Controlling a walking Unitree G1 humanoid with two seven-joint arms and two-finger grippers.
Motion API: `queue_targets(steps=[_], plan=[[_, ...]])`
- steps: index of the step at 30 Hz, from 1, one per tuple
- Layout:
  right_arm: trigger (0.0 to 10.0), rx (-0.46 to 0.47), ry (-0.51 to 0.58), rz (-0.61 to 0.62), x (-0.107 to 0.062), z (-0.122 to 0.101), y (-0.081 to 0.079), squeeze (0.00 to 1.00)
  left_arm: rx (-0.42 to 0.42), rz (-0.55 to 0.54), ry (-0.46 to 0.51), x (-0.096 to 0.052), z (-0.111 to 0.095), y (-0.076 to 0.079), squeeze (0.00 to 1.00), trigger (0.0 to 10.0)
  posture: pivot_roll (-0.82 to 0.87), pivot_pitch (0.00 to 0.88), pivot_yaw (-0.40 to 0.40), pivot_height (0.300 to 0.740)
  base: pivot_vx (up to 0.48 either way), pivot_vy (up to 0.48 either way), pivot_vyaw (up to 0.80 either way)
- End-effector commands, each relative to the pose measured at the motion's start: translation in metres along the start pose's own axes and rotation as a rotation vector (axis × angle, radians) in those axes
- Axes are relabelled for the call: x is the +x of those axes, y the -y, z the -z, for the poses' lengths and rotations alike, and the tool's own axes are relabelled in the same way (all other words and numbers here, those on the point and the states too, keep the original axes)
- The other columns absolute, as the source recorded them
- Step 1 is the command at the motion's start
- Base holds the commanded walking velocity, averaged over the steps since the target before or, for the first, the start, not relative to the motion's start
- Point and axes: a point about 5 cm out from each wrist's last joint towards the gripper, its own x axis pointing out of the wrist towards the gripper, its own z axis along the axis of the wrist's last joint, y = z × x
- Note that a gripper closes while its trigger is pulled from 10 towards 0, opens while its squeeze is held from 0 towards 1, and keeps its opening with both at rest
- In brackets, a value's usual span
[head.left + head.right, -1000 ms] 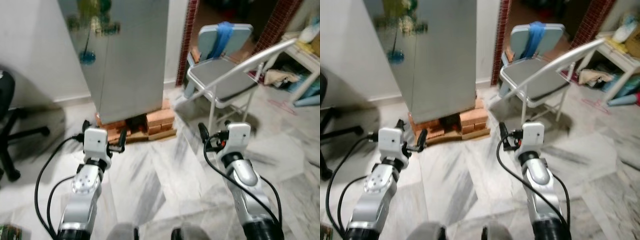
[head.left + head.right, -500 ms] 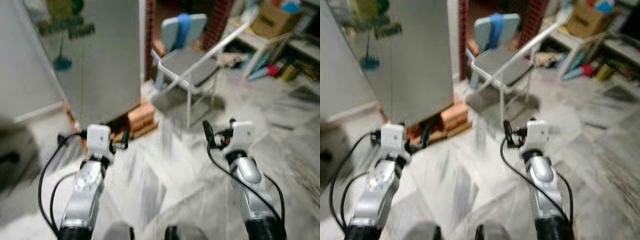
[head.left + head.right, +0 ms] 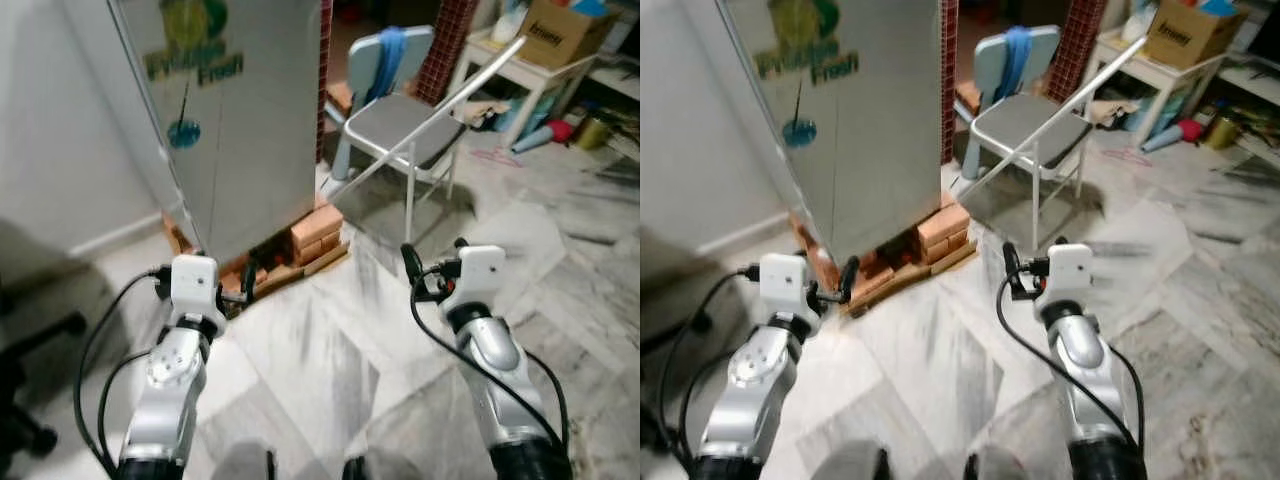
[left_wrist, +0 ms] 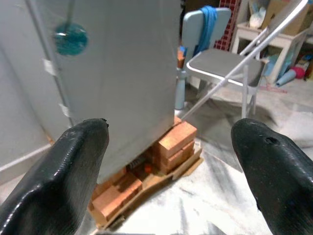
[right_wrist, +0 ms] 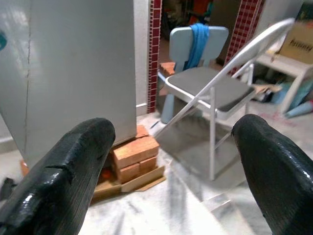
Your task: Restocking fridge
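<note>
A tall grey fridge with a green and blue sticker stands shut ahead on the left, raised on red bricks and a board. My left gripper is held out low in front of it, well short of the door. In the left wrist view the left gripper is open with nothing between its black fingers. My right gripper hovers over the marble floor, level with the left one. It is also open and empty in the right wrist view, its fingers spread wide.
A grey folding chair stands right of the fridge, with a small blue chair draped in blue cloth behind it. A white table with a cardboard box is at the far right. A black office chair base is at the left.
The whole picture has swung and steadied from a blur, so the camera moved. The fridge now sits more to the left. Both arms keep the same outstretched pose, fingers spread.
</note>
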Motion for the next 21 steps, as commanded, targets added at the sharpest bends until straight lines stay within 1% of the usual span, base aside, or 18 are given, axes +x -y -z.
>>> queue_targets(steps=[1, 5, 7, 10, 21], plan=[[10.0, -0.025, 0.025, -0.015, 0.0011, -0.0050, -0.0059, 0.00, 0.009, -0.020, -0.013, -0.0028, 0.0021, -0.0071, 0.00, 10.0, 0.02, 0.073, -0.033, 0.740, 0.000, 0.458, 0.00], [10.0, -0.024, 0.019, -0.020, -0.0004, -0.0027, -0.0077, 0.00, 0.026, -0.015, -0.003, -0.0033, 0.0022, -0.0067, 0.00, 10.0, 0.02, 0.071, -0.032, 0.740, 0.000, 0.442, 0.00], [10.0, -0.037, 0.024, -0.023, 0.0001, -0.0036, -0.0095, 0.00, 0.010, -0.015, 0.014, -0.0033, 0.0005, -0.0063, 0.00, 10.0, 0.02, 0.071, -0.032, 0.740, 0.300, 0.351, 0.00], [10.0, -0.073, 0.032, -0.023, 0.0010, -0.0048, -0.0125, 0.00, 0.010, -0.019, 0.018, -0.0033, -0.0004, -0.0071, 0.00, 10.0, 0.03, 0.069, -0.031, 0.740, 0.000, 0.000, 0.00], [10.0, -0.079, 0.025, -0.013, 0.0025, -0.0037, -0.0125, 0.00, 0.018, -0.024, 0.016, -0.0030, -0.0001, -0.0080, 0.00, 10.0, 0.03, 0.068, -0.032, 0.740, 0.000, 0.000, 0.00]])
